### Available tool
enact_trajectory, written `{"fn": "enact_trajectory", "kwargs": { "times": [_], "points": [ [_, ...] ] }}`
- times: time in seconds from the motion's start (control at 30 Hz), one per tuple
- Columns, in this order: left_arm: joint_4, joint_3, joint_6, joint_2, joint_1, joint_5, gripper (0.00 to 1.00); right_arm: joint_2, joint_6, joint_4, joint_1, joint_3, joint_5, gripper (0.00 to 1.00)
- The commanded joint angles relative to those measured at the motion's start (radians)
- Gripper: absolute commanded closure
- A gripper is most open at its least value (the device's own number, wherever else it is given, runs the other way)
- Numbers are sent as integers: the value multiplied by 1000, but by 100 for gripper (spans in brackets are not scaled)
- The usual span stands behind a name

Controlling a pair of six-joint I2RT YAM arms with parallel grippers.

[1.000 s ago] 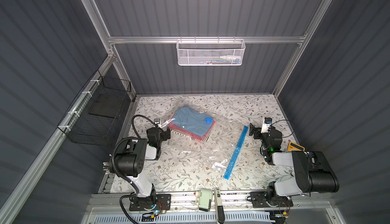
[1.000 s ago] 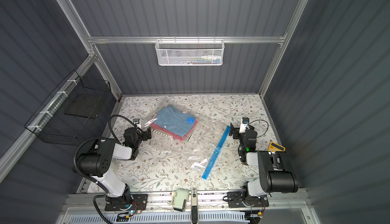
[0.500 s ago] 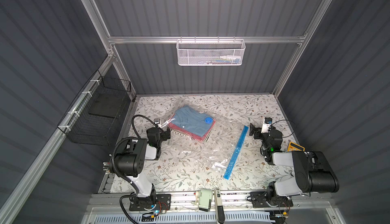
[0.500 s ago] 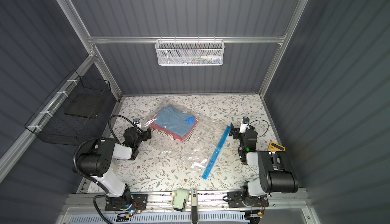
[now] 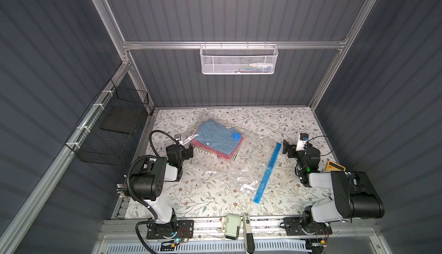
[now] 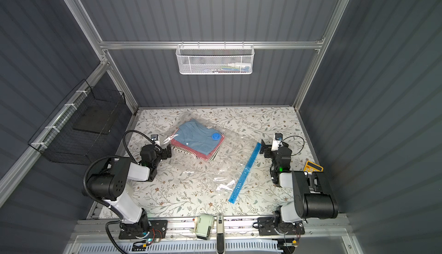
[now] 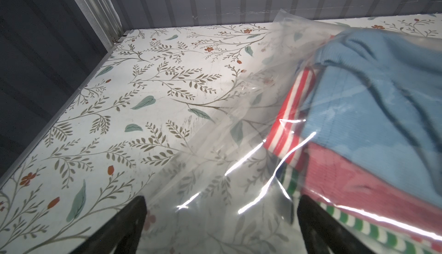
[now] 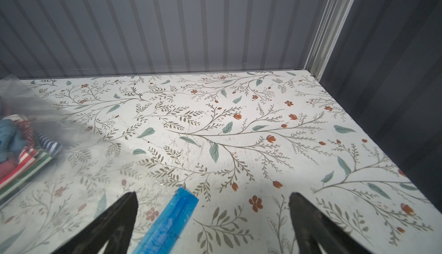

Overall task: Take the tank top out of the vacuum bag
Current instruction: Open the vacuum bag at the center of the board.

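The clear vacuum bag [image 5: 222,173] lies flat on the floral table, its blue zip strip [image 5: 267,172] running along the right edge and its round blue valve cap [image 5: 235,136] on top. Inside, a folded blue ribbed tank top [image 5: 215,136] tops a stack of red and striped clothes [image 7: 334,181]. My left gripper [image 5: 189,148] is open at the bag's left corner, and loose plastic [image 7: 215,205] lies between its fingers. My right gripper [image 5: 285,146] is open beside the far end of the zip strip [image 8: 172,219], which lies between its fingers, untouched.
A white mesh basket [image 5: 239,59] hangs on the back wall and a black wire basket [image 5: 112,130] on the left wall. A yellow calculator [image 5: 335,166] lies by the right arm. A pale green device [image 5: 232,224] and a black-handled tool [image 5: 247,233] sit on the front rail.
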Motion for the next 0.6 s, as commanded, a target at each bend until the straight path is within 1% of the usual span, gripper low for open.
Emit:
{"fn": "enact_trajectory", "kwargs": {
  "times": [0.0, 0.07, 0.1, 0.13, 0.17, 0.2, 0.23, 0.27, 0.33, 0.37, 0.43, 0.47, 0.53, 0.57],
  "points": [
    [-1, 7, 13, -4, 2, 6, 1, -18, 1, 22, -1, -15, 8, 1],
    [3, 0, 26, -22, 2, 20, 1, -103, 33, -2, 0, -39, 90, 1],
    [-16, -3, 25, -55, 1, 14, 0, -162, 46, -15, 4, -58, 145, 1],
    [-49, -16, 7, -110, -1, -18, 0, -242, 59, -32, 12, -81, 212, 1],
    [-76, -29, -18, -170, -1, -59, 1, -331, 87, -100, 20, -95, 263, 1],
    [-121, -28, -32, -232, -1, -66, 1, -442, 137, -213, 22, -83, 278, 1],
    [-259, 4, -48, -307, -7, -61, 0, -546, 198, -423, 21, -36, 259, 1],
    [-424, 65, -80, -375, -21, -63, 1, -625, 255, -637, 22, 34, 201, 1],
    [-696, 198, -135, -458, -62, -37, 1, -699, 322, -909, 27, 145, 63, 1],
    [-818, 271, -169, -478, -85, 9, 1, -717, 369, -1023, 33, 195, 11, 1],
    [-978, 389, -217, -477, -123, 156, 1, -722, 462, -1190, 42, 250, -101, 1],
    [-1037, 442, -244, -459, -136, 246, 1, -717, 505, -1234, 53, 259, -169, 1],
    [-1137, 537, -279, -403, -154, 421, 4, -703, 578, -1269, 101, 247, -258, 1],
    [-1199, 590, -274, -363, -171, 520, 5, -695, 615, -1283, 136, 236, -265, 1]
  ]
}}
